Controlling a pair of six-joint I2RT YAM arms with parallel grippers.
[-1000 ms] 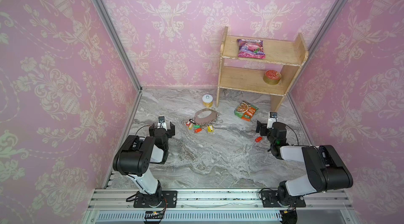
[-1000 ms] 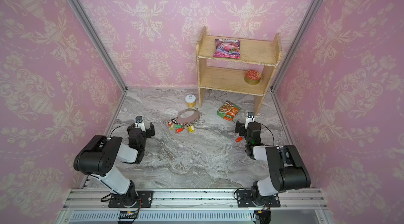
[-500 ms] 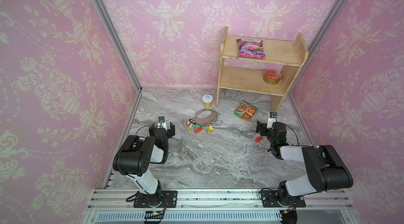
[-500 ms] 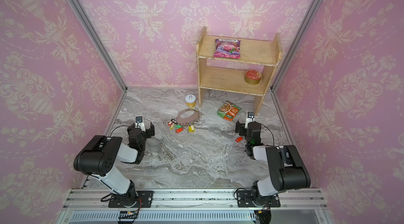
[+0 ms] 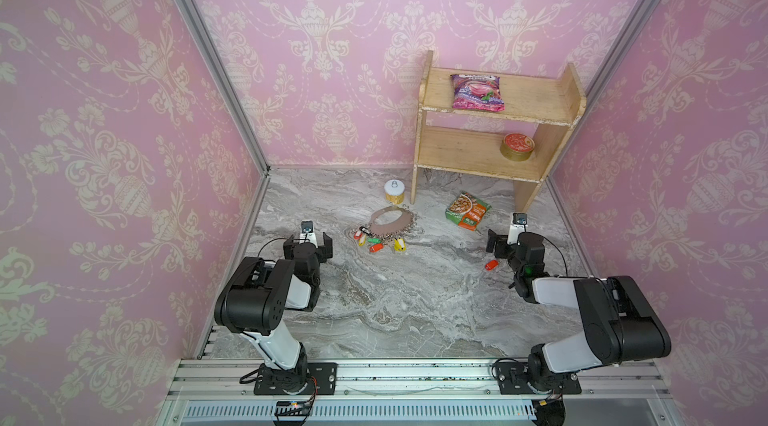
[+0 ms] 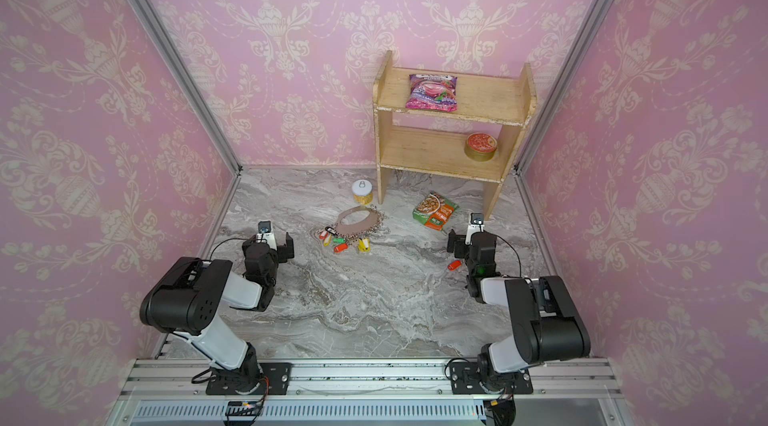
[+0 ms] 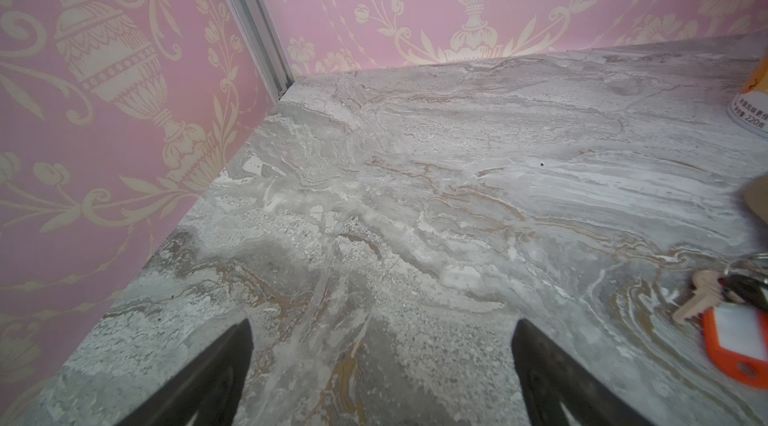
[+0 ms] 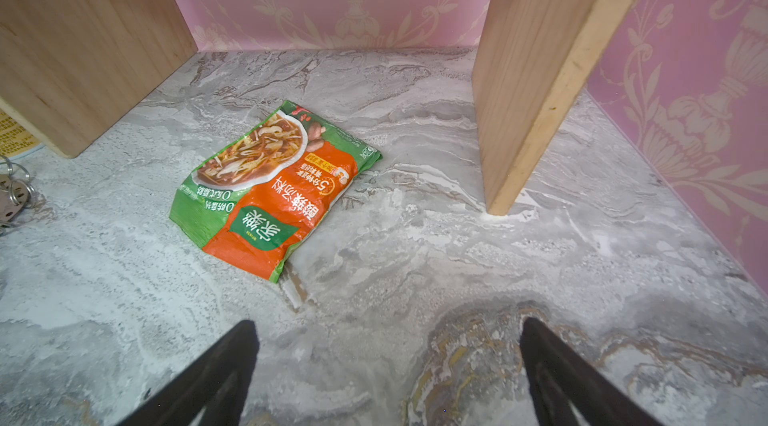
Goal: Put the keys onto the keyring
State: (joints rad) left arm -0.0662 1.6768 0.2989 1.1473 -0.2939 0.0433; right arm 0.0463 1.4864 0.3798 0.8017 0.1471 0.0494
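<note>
Two wide-open claws (image 7: 382,324) (image 8: 386,322), one keyring (image 5: 401,223), one stray red-tagged key (image 5: 491,265)

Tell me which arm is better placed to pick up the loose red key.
Right. The red key lies close beside the open right gripper; the left gripper, also open, is across the table, beyond the keyring.

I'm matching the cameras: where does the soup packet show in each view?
Top view: soup packet in front of the wooden shelf, between its legs.
Top view: same place.
Left wrist: not in it.
Right wrist: mid-picture, before the shelf's two legs.
Shared landmark: the wooden shelf, except the left wrist.
</note>
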